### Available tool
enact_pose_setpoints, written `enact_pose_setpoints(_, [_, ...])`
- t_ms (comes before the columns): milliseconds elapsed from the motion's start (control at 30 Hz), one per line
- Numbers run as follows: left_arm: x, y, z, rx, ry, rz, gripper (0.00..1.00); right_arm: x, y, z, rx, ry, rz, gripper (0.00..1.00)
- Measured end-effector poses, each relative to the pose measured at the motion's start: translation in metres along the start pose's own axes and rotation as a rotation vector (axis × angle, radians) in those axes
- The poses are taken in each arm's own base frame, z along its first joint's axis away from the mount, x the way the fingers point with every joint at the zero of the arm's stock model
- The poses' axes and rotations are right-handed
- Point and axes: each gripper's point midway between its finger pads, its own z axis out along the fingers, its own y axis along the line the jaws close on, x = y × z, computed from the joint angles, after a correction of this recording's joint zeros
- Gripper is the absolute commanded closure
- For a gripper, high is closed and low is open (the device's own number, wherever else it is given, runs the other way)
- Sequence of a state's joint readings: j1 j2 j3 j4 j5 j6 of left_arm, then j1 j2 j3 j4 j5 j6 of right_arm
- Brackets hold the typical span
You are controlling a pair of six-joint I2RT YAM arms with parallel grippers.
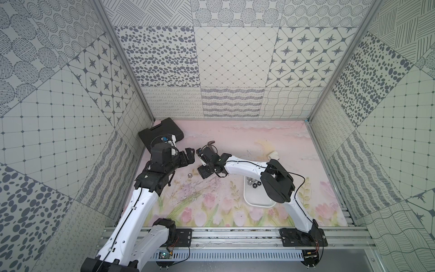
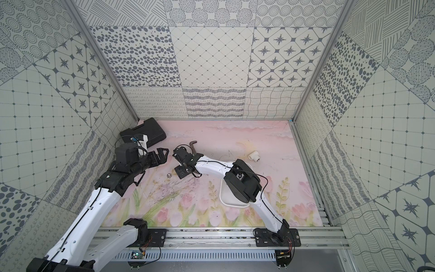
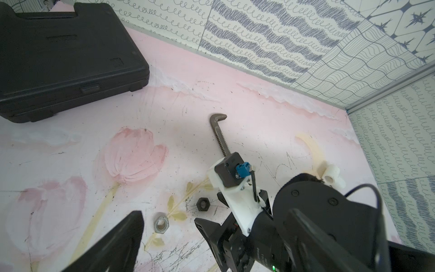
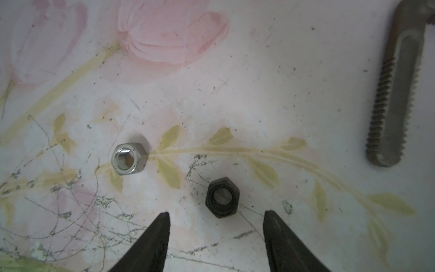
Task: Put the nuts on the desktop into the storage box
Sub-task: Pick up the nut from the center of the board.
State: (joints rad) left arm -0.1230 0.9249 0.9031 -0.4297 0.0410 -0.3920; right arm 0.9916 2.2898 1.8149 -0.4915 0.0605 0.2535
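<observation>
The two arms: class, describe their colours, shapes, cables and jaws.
The left arm and right arm have glossy white links joined by black joint housings. A thin black cable runs along each. The jaws are black, tapering to pointed tips.

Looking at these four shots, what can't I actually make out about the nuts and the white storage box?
1. The storage box: in both top views the right arm covers much of it, so the nuts inside cannot be counted.
2. The black nut: hidden under the right gripper in both top views; only the wrist views show it.
3. The toothed metal bar: cut off by the edge in the right wrist view.
</observation>
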Motion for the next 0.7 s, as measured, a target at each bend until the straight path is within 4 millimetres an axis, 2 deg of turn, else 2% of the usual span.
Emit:
enact_pose_setpoints(267, [0.0, 0.0, 0.0, 0.0, -0.001, 0.0, 0.01, -0.003, 0.0, 0.015, 0.009, -0.001, 0.0, 0.4])
enact_pose_setpoints(433, [0.0, 0.0, 0.0, 0.0, -0.001, 0.0, 0.01, -0.001, 0.0, 0.024, 0.014, 0.012, -0.009, 0.55])
enact_pose_setpoints(567, [0.0, 0.0, 0.0, 0.0, -0.001, 0.0, 0.01, 0.0, 0.0, 0.023, 0.018, 0.02, -0.017, 0.68])
enact_pose_setpoints(700, [0.0, 0.0, 0.0, 0.0, 0.0, 0.0, 0.01, 0.002, -0.001, 0.023, 0.025, 0.025, -0.026, 0.76])
